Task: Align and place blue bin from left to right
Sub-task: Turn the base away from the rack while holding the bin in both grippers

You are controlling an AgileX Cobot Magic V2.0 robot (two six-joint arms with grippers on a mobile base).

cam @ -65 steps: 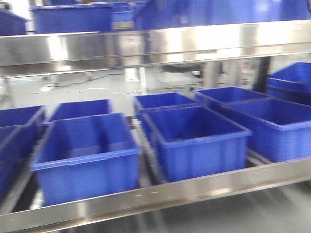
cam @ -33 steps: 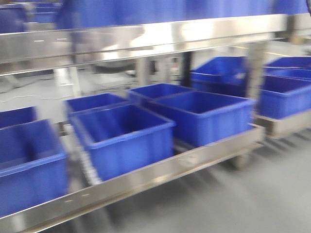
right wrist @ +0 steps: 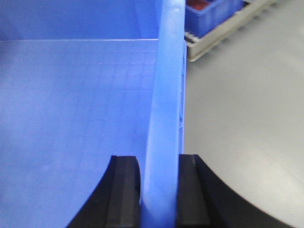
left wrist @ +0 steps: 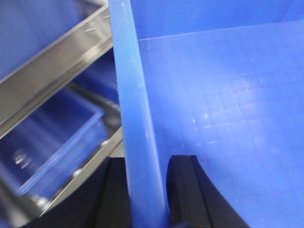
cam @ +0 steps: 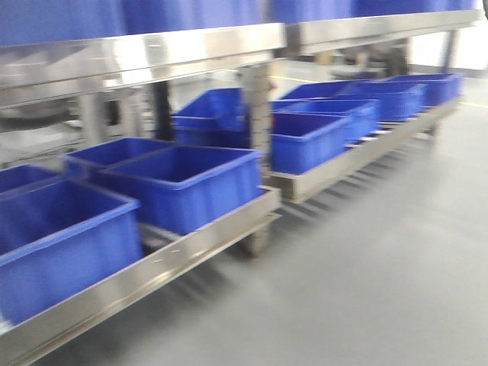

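"Left wrist-mounted view first: what has the left hand (left wrist: 145, 192) got?"

"Its two black fingers (left wrist: 186, 190) sit tight on either side of one wall of the blue bin (left wrist: 223, 95), just under the rim. That is a firm hold on the wall. The bin's gridded floor fills the picture from 12 to 4 o'clock. A steel rail of the rack (left wrist: 52, 71) crosses at 10 o'clock."

"And the right hand (right wrist: 159, 192)?"

"It is the same on the other side. The right hand is closed on the opposite wall, one finger inside and one outside. The bin's inside spreads toward 9 o'clock and the grey floor (right wrist: 247, 118) lies at 3 o'clock. So the bin hangs between both hands, off the rack. The front camera does not show it."

"What differs from a second ago in the front view?"

"Back then the rack faced the camera squarely and its stored bins (cam: 183, 183) filled the frame. Half a second ago they had slid toward 9 o'clock. Now the rack runs off slantwise toward 1 o'clock, with only its end section near, from 7 to 9 o'clock. Floor covers everything from 3 to 6 o'clock. A second rack (cam: 343, 156) with its own row of bins now shows more fully at 2 o'clock. All three pictures are smeared with blur."
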